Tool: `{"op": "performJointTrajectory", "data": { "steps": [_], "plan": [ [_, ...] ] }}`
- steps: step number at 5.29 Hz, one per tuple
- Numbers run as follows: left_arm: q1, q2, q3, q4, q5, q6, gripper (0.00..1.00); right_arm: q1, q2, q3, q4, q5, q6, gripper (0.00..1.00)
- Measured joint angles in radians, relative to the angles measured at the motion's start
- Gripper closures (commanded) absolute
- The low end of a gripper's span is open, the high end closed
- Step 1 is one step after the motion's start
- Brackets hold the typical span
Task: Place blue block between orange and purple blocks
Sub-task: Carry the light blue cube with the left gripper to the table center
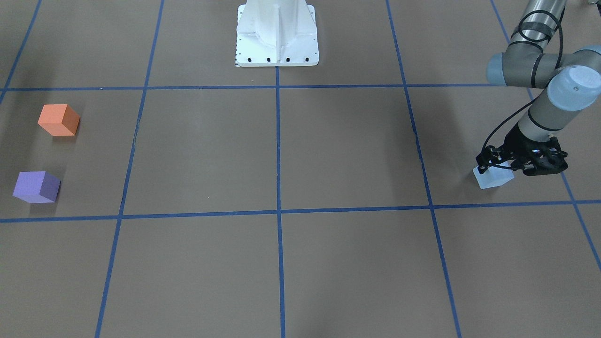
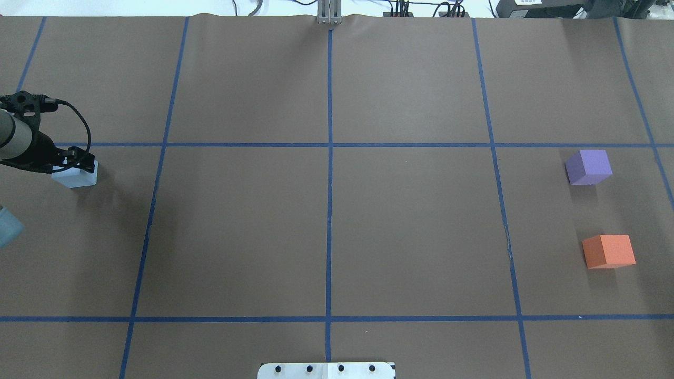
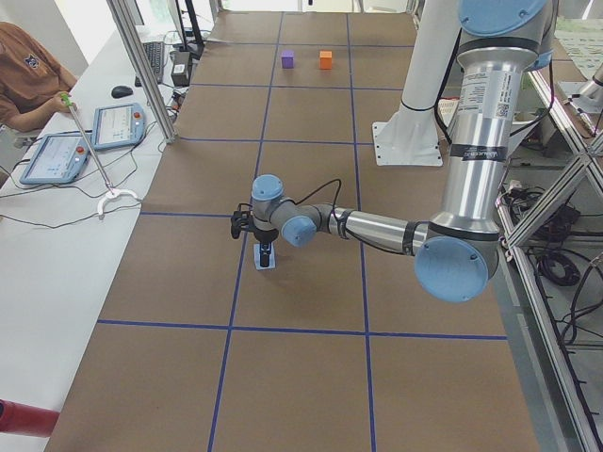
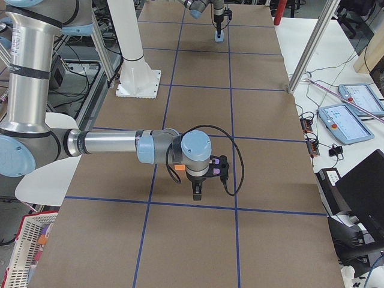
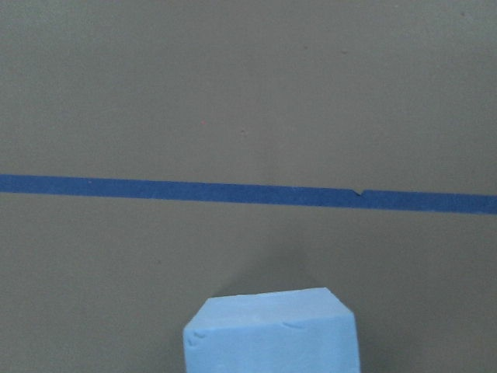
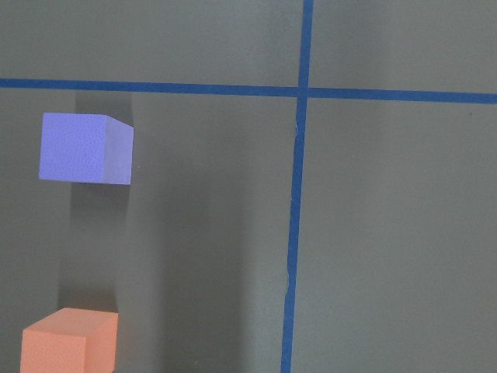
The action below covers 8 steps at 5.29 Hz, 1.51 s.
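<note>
The light blue block rests on the brown table at the robot's far left; it also shows in the overhead view and at the bottom of the left wrist view. My left gripper points down over it, its fingers open, not gripping it. The orange block and the purple block stand apart at the table's opposite end, with a gap between them; the right wrist view shows the purple block and the orange block. My right gripper shows only in the exterior right view; I cannot tell whether it is open or closed.
The white robot base stands at the table's middle edge. Blue tape lines split the brown surface into squares. An operator sits at a side desk with tablets.
</note>
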Motion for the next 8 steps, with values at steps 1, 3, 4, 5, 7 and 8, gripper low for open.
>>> {"op": "performJointTrajectory", "data": {
  "steps": [1, 3, 4, 5, 7, 8],
  "plan": [
    [0.001, -0.001, 0.004, 0.001, 0.0, 0.001, 1.0, 0.0, 0.0, 0.0, 0.0, 0.0, 0.0, 0.0],
    [-0.003, -0.003, -0.019, 0.012, 0.0, 0.009, 1.0, 0.0, -0.002, 0.003, 0.001, -0.003, 0.0, 0.0],
    [-0.009, -0.022, -0.06, 0.064, -0.002, 0.01, 1.0, 0.0, -0.004, 0.004, 0.001, -0.007, 0.0, 0.0],
    [-0.013, -0.087, -0.123, 0.208, -0.001, 0.01, 1.0, 0.0, -0.005, 0.003, 0.009, -0.008, -0.002, 0.0],
    [0.021, -0.288, -0.197, 0.477, -0.004, -0.021, 1.0, -0.001, -0.007, 0.001, 0.022, -0.006, 0.0, 0.0],
    [0.09, -0.368, -0.202, 0.511, -0.003, -0.091, 1.0, -0.001, -0.007, 0.001, 0.022, -0.002, 0.005, 0.0]
  ]
}}
